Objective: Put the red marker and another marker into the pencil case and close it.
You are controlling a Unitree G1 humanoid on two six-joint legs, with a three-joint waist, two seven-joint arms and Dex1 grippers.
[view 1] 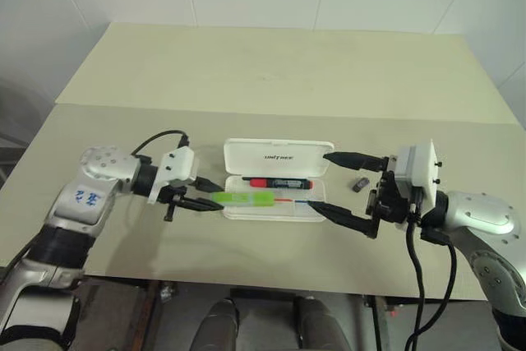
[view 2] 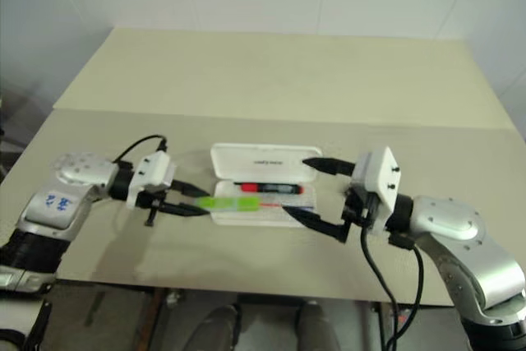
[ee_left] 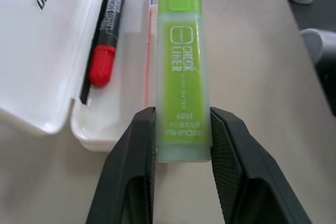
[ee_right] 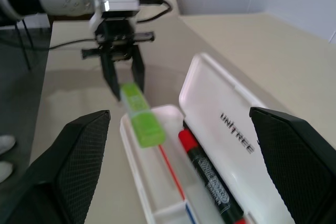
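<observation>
Hiding the bottom end of the see-through green marker [ee_left: 180,72], the left end effector [view 1: 212,193] pinched it over the open white pencil case [view 1: 278,156]. The red marker [view 1: 278,182], reading "WHITE BOARD", lay inside. The right end effector [view 1: 329,183] stood wide beside the case on the desk [view 1: 271,63].

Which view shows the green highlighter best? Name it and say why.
The left wrist view: the green highlighter runs up its middle, label readable, its end clamped by the left hand. The right wrist view shows it foreshortened over the pencil case. In both eye views it is just a small green bar.
</observation>
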